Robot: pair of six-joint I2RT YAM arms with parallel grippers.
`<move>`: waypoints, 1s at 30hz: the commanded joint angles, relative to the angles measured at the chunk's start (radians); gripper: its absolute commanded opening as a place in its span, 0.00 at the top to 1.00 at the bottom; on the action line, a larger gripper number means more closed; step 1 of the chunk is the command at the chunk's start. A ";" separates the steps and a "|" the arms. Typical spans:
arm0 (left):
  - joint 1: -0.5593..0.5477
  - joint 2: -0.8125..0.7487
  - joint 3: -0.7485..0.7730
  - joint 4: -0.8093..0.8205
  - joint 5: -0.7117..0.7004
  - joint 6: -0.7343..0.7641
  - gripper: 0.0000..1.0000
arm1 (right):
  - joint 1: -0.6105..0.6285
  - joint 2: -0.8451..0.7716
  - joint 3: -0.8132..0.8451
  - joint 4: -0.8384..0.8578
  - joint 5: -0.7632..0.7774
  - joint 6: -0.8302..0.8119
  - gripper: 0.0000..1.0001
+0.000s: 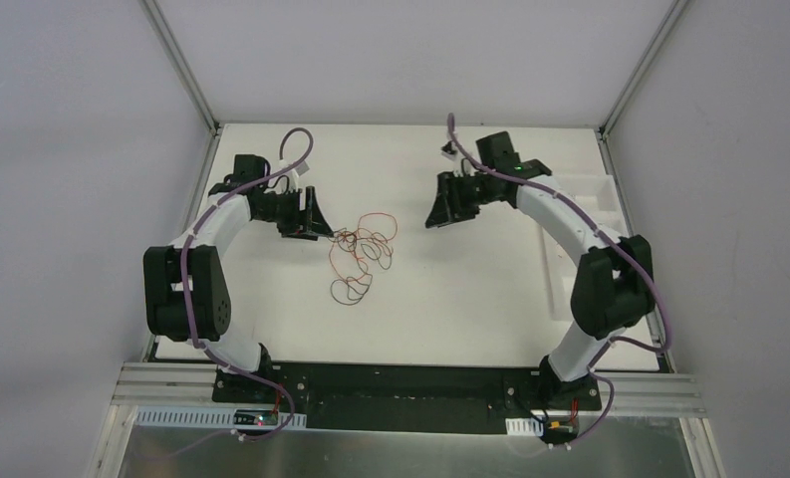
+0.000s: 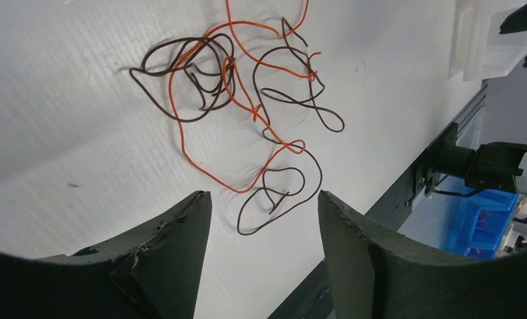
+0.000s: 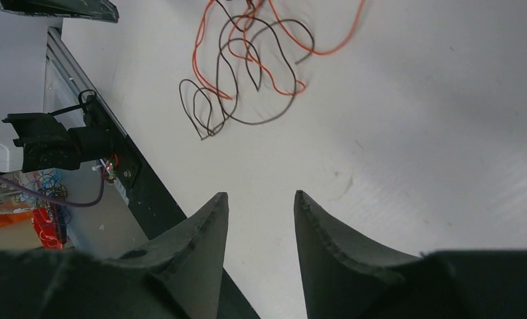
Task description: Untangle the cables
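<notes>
The cables lie in a loose tangle of thin orange and dark brown curly wires on the white table, between the two arms. In the left wrist view the tangle lies just beyond my left gripper, which is open and empty, with a dark loop near its tips. In the top view the left gripper sits just left of the tangle. My right gripper is open and empty, and the tangle lies well beyond it. In the top view the right gripper is right of the tangle.
A white tray-like fixture lies along the table's right side. The black front rail holds both arm bases. Grey walls and aluminium posts close in the table at back and sides. A blue bin shows off the table edge.
</notes>
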 commanded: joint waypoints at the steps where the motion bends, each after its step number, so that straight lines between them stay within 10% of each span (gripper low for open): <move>1: 0.041 -0.004 -0.043 0.003 -0.030 -0.112 0.41 | 0.138 0.106 0.138 0.131 0.094 0.067 0.57; 17: 0.192 -0.129 -0.181 0.027 -0.081 -0.228 0.41 | 0.459 0.352 0.327 0.066 0.139 -0.059 0.62; 30: 0.223 -0.176 -0.202 0.026 -0.079 -0.249 0.35 | 0.611 0.370 0.230 -0.005 0.185 -0.284 0.31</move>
